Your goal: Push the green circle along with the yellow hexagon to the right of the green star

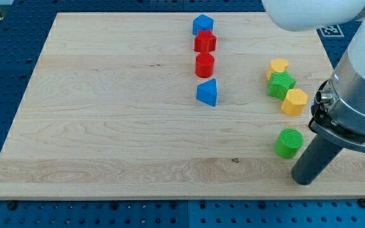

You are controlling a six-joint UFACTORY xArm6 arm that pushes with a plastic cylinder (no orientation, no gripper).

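Eight blocks on a wooden board (106,126), with my tip (304,180) at the view's lower right.

Camera view: two green blocks, two yellow, two red, two blue. The green circle (289,142) is a short ridged cylinder lying flat, round from above and so with no long axis or heading; it sits above and a little to the view's left of my tip, very near it (contact cannot be judged). The yellow hexagon (294,101) lies flat above it, touching the lower right of the green star (281,84); a yellow heart (278,66) sits at the star's top. Mid-board, a column runs downward: blue pentagon-like block (203,25), red star-like block (204,42), red cylinder (204,64), blue triangular block (207,92). The arm ends in a bare rod, with no pincer and nothing held.
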